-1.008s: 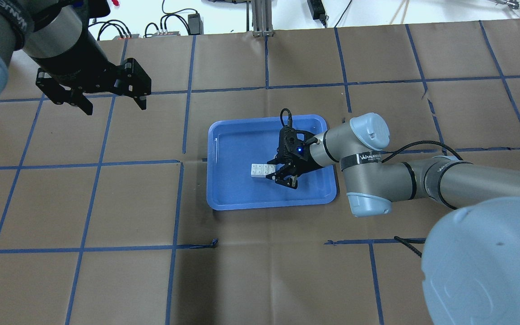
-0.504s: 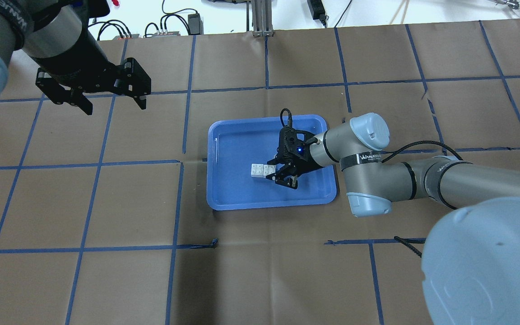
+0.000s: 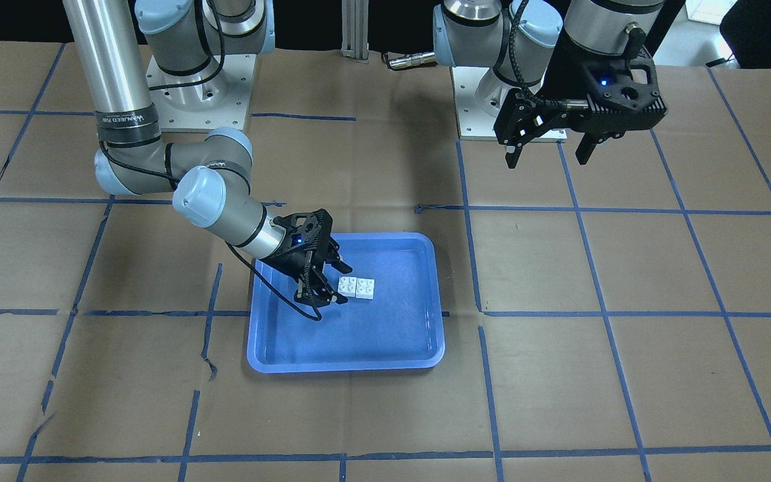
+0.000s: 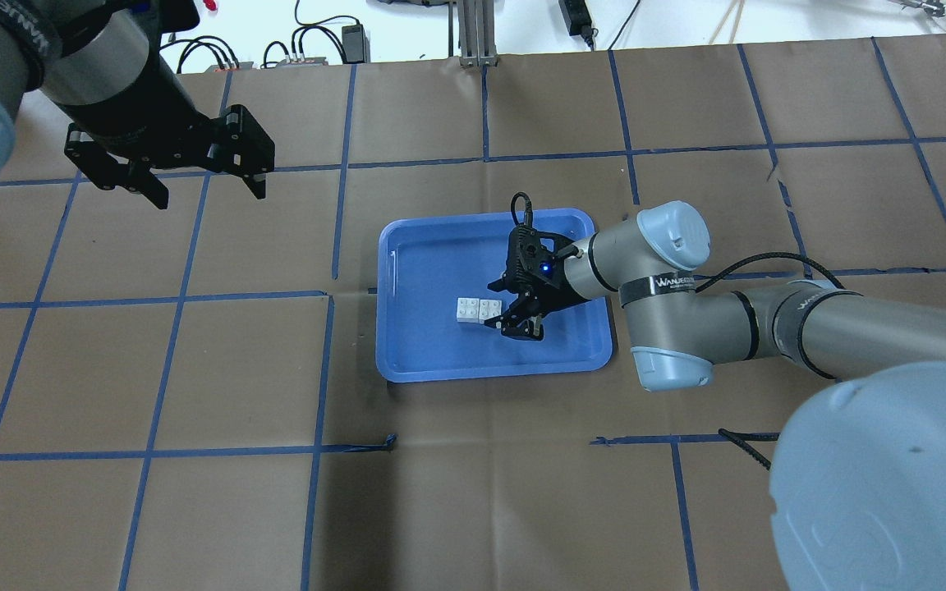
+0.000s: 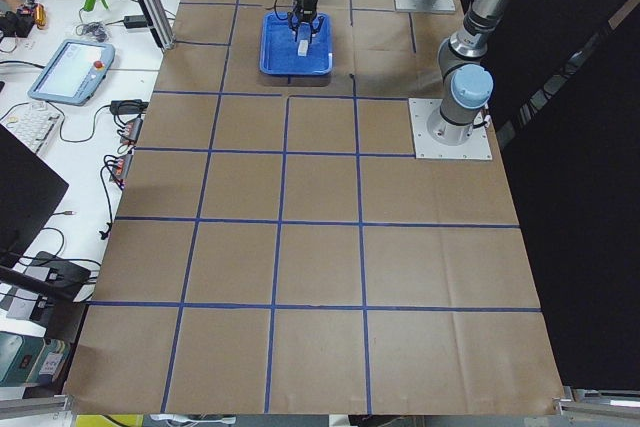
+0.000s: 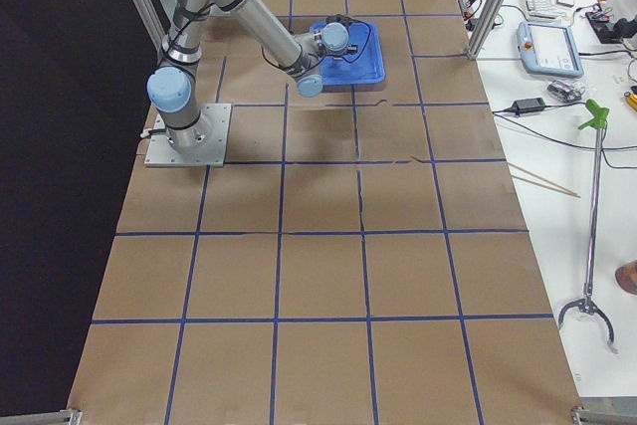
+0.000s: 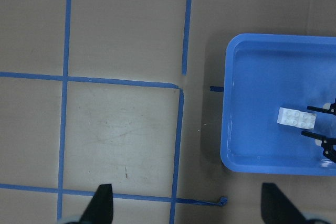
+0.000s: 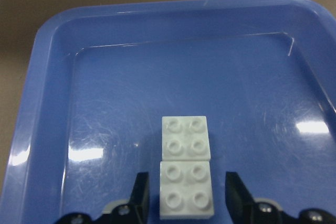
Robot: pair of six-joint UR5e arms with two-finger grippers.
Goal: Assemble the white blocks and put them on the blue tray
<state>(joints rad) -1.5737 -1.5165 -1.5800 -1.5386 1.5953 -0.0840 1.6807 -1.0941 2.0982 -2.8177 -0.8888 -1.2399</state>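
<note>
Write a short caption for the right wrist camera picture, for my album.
Right gripper, open, straddles the nearer of two white blocks lying end to end in the blue tray.

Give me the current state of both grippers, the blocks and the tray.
Blue tray: lying flat, holds only the white blocks.
White blocks: two side by side, touching, studs up, on the tray floor.
Right gripper: open, fingers either side of the near block, gaps showing.
Left gripper: open, empty, raised away from the tray.
</note>
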